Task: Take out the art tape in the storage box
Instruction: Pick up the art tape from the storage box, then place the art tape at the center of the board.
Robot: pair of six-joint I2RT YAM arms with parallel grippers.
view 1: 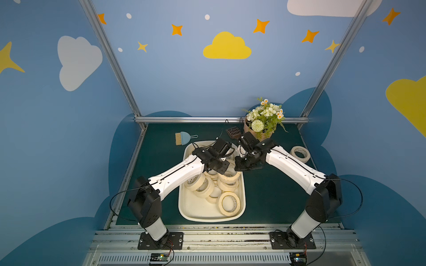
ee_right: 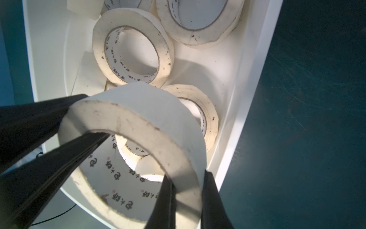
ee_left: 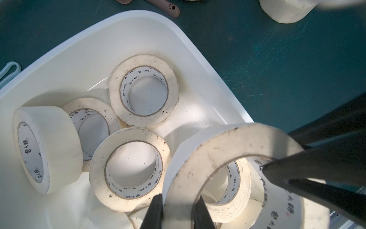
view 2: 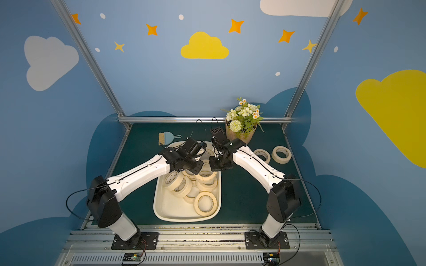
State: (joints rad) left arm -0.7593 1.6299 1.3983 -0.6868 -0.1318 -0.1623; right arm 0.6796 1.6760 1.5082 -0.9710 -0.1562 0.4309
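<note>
Two grips at once on the held roll (ee_left: 217, 146), one ring of the art tape (view 1: 229, 203). Pinched across its wall by the left hand (ee_left: 178, 198), closed down to little more than the wall's thickness. Pinched again on the opposite side by the right hand (ee_right: 188, 178), closed even further. Raised over the far right part of the storage box (view 1: 193, 209), apparently clear of the rolls beneath. Partly hidden under the two wrists in both top views. Left in the box: several more rolls, some flat, some leaning on each other. Out on the surface (view 1: 265, 195), well to the right: two loose rolls (view 2: 281, 154) side by side.

Looks like a hand-off, and most likely to fail right here.

- Risk one: pulling apart with both grips shut, ending in a crushed or stretched ring, or a hand dragged off its hold.
- Risk two: letting go on the left before the right pinch is secure, dropping the ring back onto the heap.
- Only a narrow bite on the wall either side, so prone to swinging or slipping under a quick move.
- Little room between the two wrists; easy to knock together on parting.
- On the way out to the right, danger of clipping the box rim or the flower pot (view 2: 230, 137) just behind.
</note>
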